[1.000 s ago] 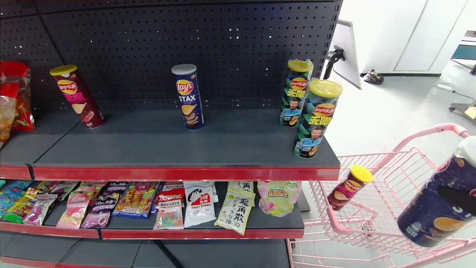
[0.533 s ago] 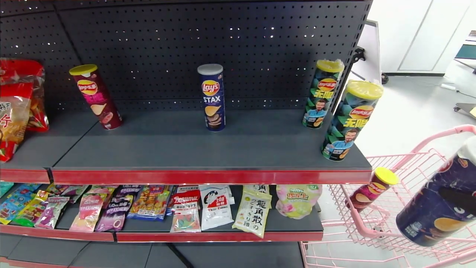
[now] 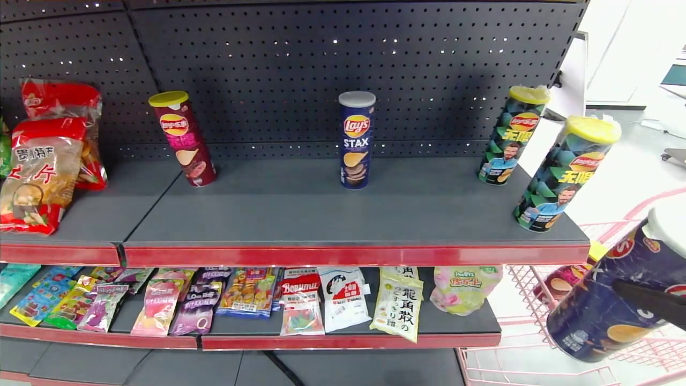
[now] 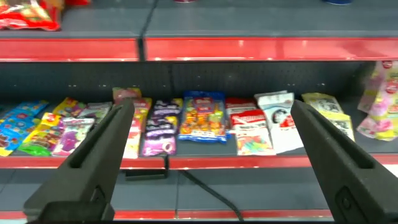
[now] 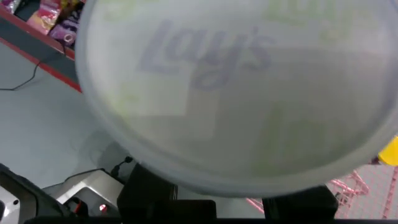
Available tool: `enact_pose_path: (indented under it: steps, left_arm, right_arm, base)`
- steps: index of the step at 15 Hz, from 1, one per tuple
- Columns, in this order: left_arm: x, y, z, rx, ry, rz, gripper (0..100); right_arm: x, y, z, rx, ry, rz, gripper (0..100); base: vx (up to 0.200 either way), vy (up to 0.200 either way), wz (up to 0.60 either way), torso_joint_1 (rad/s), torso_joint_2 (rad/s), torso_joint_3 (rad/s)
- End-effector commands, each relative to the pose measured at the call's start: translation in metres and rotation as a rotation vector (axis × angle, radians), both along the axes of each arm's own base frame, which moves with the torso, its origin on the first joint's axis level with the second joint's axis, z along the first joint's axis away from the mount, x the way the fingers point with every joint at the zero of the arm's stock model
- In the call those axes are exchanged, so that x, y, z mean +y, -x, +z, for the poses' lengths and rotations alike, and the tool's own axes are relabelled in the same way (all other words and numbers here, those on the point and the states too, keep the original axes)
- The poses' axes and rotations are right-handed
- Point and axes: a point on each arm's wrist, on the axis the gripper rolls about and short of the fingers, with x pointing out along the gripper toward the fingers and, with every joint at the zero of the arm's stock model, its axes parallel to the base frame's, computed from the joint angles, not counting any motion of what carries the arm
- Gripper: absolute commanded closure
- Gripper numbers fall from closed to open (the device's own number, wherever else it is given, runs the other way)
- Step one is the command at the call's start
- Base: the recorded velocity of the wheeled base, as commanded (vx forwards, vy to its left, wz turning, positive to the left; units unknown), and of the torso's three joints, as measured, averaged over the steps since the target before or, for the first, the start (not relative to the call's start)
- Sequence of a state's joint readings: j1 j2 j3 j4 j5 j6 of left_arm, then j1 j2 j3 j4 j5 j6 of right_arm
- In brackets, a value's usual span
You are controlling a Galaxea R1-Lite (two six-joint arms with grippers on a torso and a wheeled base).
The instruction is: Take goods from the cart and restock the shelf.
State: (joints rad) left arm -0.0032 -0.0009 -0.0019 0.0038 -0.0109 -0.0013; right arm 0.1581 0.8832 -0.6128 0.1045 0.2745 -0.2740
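R gripper [image 3: 643,300] sits low at the right of head view, fingers clamped on the navy can [image 3: 600,305]. One black finger lies across the can's side. The can is tilted, white lid up and to the right, base down-left. It hangs over the pink cart [image 3: 541,366], not touching the shelf, just off its right end. In right wrist view the can's pale lid [image 5: 236,93] is close to the lens w/ dark fingers [image 5: 168,199] at its edge. Behind the navy can, inside the cart, a maroon can [image 3: 560,281] w/ yellow lid leans, partly hidden. L gripper [image 4: 211,109] is empty, fingers [image 4: 93,162] spread wide apart, facing the snack packets [image 4: 199,118] laid in a row on the lower shelf, below the red front strip. The top shelf board [image 3: 321,220] carries 4 cans standing on their bases. A dark-red can [image 3: 185,142] w/ yellow lid is toward the left. A blue can [image 3: 356,142] w/ grey lid is mid-board, near the pegboard back [image 3: 321,64]. At the right end are 2 w/ yellow lids: rear green can [image 3: 512,136] by the pegboard and front green can [image 3: 568,174] near the front corner. All stand well apart exc. the green pair, which are near each other. Red snack bags [image 3: 43,171] stand at the far left of that level.
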Motion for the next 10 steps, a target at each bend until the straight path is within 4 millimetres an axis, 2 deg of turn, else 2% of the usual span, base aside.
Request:
enact_pose_path:
  steps: [1,4,6,10]
  left_arm:
    - [0.0000,0.0000,0.0003,0.000,0.000,0.000,0]
    - [0.0000,0.0000,0.0004,-0.001,0.000,0.000,0]
    - [0.0000,0.0000,0.0003,0.000,0.000,0.000,0]
    - [0.0000,0.0000,0.0004,-0.001,0.000,0.000,0]
  right_arm:
    - [0.0023,-0.0002,-0.0002,0.005,-0.003,0.026,100]
    - [0.0047,0.0030,0.0017,-0.002,-0.035,0.119,100]
    - [0.0081,0.0040,-0.0004,0.012,-0.058,0.218,100]
    - [0.0111,0.0039,0.0013,0.011,-0.061,0.253,100]
  base:
    - [0.000,0.000,0.00,0.000,0.00,0.000]
    - [0.000,0.000,0.00,0.000,0.00,0.000]
    - [0.200,0.000,0.00,-0.002,0.00,0.005]
    - [0.200,0.000,0.00,0.001,0.00,0.004]
